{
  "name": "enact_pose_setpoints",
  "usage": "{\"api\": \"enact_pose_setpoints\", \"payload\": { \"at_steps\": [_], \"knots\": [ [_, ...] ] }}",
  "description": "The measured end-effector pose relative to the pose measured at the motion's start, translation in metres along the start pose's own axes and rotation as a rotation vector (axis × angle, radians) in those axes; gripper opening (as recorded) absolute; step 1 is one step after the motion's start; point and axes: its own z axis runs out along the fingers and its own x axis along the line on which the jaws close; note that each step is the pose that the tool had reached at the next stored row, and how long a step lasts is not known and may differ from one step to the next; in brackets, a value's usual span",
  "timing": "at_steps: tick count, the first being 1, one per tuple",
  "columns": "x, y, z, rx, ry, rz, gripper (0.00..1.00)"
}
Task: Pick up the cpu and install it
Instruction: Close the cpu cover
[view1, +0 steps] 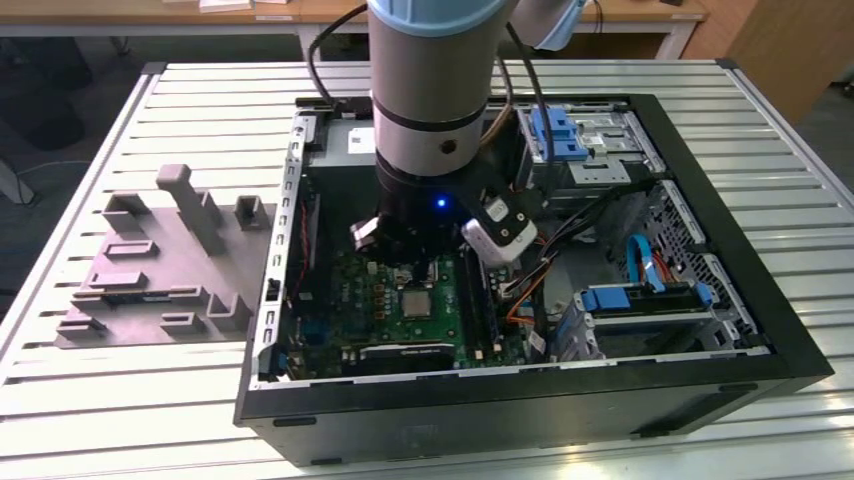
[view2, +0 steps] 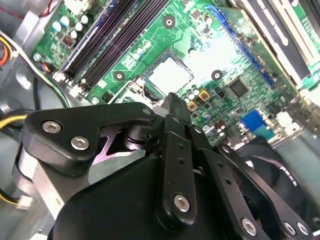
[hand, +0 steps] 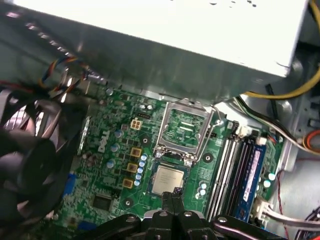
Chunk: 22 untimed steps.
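Note:
The cpu (hand: 167, 180) lies flat in its socket on the green motherboard (hand: 115, 150), its pale metal face up; it also shows as a small square in the exterior view (view1: 418, 303) and as a bright square in the second wrist view (view2: 170, 75). The socket's metal load plate (hand: 186, 127) stands swung open beside it. My gripper (hand: 173, 194) hangs just above the edge of the cpu, its two black fingertips pressed together and holding nothing. In the second wrist view the gripper (view2: 172, 100) tip points down beside the socket.
The open computer case (view1: 747, 250) walls in the work on all sides. A black fan (hand: 25, 150), memory slots (hand: 235, 170), the silver power supply (hand: 175, 30) and loose cables (view1: 561, 240) crowd the socket. A grey plastic fixture (view1: 147, 270) sits outside the case at the exterior view's left.

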Motion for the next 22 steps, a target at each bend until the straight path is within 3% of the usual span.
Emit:
{"api": "enact_pose_setpoints", "payload": {
  "at_steps": [11, 22],
  "knots": [
    [-0.0005, -0.0002, 0.0007, 0.0027, 0.0046, -0.168, 0.11],
    [-0.0006, -0.0002, 0.0008, 0.0027, 0.0049, -0.179, 0.11]
  ]
}}
